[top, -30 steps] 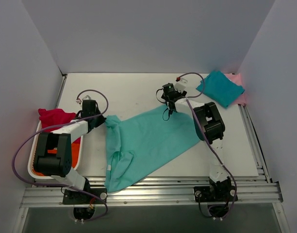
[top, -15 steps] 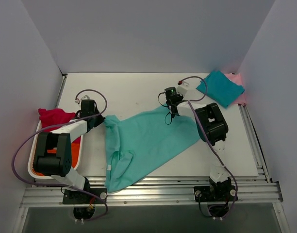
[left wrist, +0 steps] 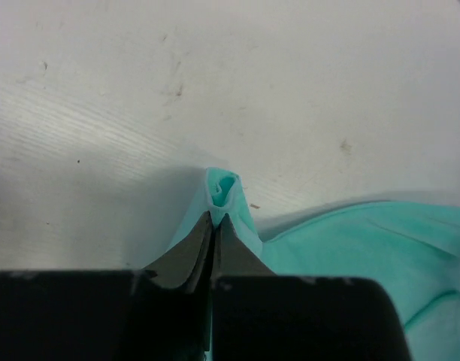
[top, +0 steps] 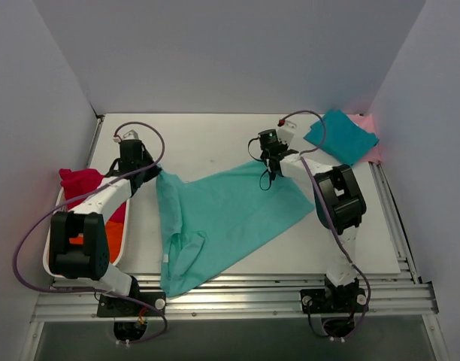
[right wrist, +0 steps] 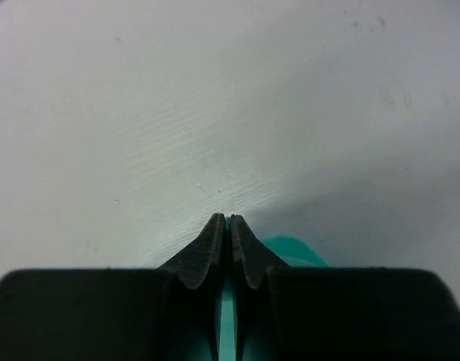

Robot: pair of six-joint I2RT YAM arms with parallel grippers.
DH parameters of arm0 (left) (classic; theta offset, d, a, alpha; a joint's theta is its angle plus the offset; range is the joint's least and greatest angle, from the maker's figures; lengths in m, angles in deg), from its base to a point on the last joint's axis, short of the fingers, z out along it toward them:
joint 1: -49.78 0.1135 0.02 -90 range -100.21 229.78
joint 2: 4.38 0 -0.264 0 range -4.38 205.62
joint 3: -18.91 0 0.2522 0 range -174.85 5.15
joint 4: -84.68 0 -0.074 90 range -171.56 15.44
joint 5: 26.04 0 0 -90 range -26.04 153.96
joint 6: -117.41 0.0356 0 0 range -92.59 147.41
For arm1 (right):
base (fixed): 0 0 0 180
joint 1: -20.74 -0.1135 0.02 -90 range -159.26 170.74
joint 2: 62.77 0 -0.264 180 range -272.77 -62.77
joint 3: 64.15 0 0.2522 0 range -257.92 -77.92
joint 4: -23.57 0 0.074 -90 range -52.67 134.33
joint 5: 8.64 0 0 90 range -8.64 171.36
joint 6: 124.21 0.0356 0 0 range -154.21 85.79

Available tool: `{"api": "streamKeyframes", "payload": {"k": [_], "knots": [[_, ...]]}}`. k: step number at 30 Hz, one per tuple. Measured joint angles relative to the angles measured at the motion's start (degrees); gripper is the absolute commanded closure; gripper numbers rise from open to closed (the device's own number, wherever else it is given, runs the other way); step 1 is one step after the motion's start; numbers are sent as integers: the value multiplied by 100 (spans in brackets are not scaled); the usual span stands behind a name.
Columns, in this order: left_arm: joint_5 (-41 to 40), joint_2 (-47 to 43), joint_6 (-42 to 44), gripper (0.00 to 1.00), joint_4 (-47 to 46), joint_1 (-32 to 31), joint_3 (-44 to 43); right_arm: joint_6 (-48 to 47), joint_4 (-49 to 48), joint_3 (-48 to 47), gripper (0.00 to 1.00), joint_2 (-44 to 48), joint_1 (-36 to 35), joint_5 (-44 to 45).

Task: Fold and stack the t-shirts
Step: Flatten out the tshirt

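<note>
Clamped on the mint shirt (top: 222,214) along its far edge: left gripper (left wrist: 215,216) and right gripper (right wrist: 228,218); bare table (top: 207,139) beyond.

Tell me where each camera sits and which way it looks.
Top external: above and behind the arms, looking down on the table; both arms show.
Left wrist: on the left arm, looking along the left gripper, shut on the mint-green t-shirt.
Right wrist: on the right arm, looking along the right gripper, shut on that t-shirt.
Shared: all three show the t-shirt.
</note>
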Motion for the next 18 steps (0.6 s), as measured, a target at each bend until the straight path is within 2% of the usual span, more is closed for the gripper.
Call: {"api": "streamKeyframes", "payload": {"k": [3, 7, 12, 15, 18], "knots": [[203, -498, 219, 98, 262, -2, -308, -105, 267, -35, 100, 745, 0, -20], [601, -1506, 544, 98, 507, -7, -933, -262, 385, -37, 100, 2304, -68, 9], [1128, -2927, 782, 98, 435, -197, -1652, -588, 20, 494, 100, 4992, -597, 501], [1803, -3711, 748, 98, 236, -334, -1687, -815, -385, 1075, 100, 6675, -1182, 702], [2658, -4369, 542, 98, -179, -350, -1687, -938, -734, 1443, 100, 8105, -1248, 798]]}}
